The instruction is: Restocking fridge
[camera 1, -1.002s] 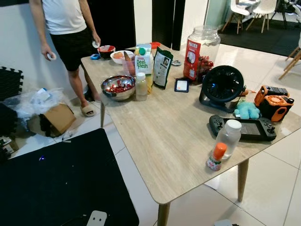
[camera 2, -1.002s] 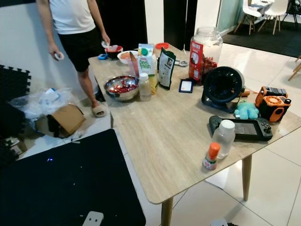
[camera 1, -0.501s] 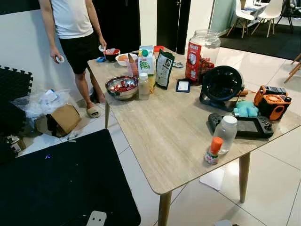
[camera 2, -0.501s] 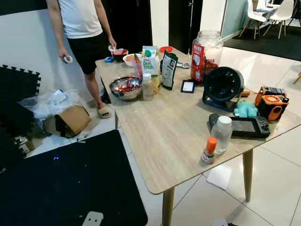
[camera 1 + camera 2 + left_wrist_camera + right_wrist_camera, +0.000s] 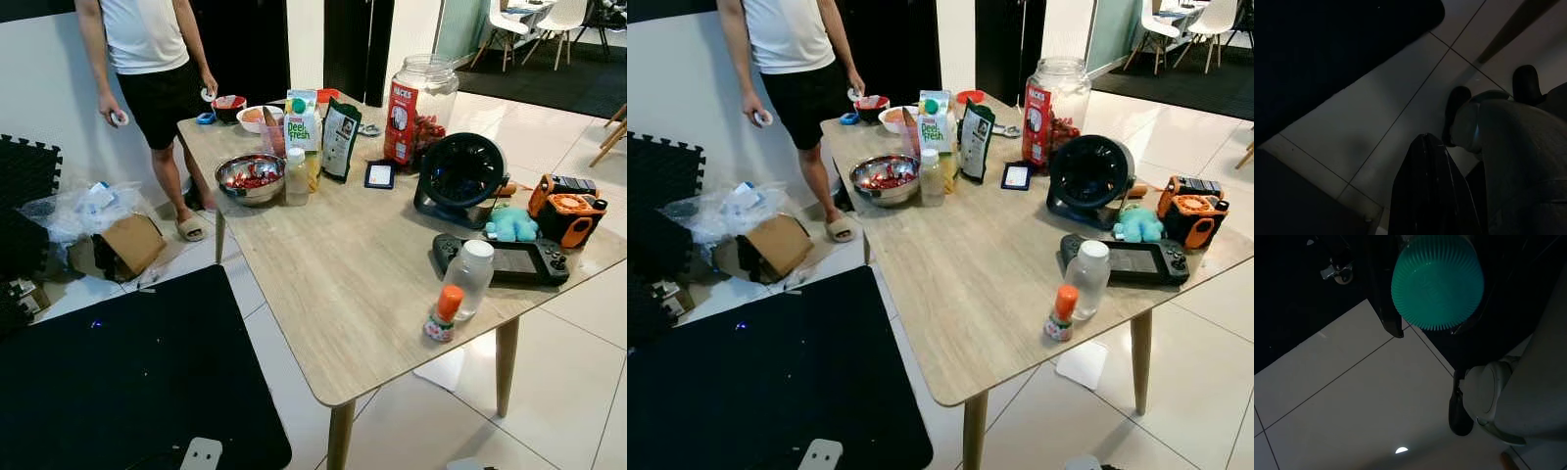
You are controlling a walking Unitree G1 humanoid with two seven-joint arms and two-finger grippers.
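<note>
Two grippers hang low beside the robot's legs, over pale floor tiles. The right gripper point(image 5: 1427, 330) has its black fingers point(image 5: 1386, 308) closed around a teal ribbed container point(image 5: 1437, 281), seen end-on, so its long axis runs along the fingers and points down at the floor. No writing shows on that teal face. The left gripper point(image 5: 1425, 147) sits in deep shade, and I cannot tell whether it is open or closed; nothing can be made out in it. Outward and ahead, the wooden table point(image 5: 333, 284) carries the rest of the likely stock. In the upper centre of the left eye view stands an upright carton point(image 5: 302, 119) whose green lettering ends in "Fresh". A small pale bottle point(image 5: 296, 177) stands just in front of it, a steel bowl point(image 5: 251, 178) of red food just to its left, and a dark pouch point(image 5: 339, 138) just to its right. Further right is a large clear jar point(image 5: 421, 96) with a red label, its white heading too small to read surely. At the near right edge stand a white-capped bottle point(image 5: 472, 279) and an orange-capped one point(image 5: 443, 315), both upright. A person point(image 5: 147, 59) stands at the far left corner. Judgement: the carton group lies forward and slightly left, so the left arm is nearer. The right arm's load needs the fridge first.
</note>
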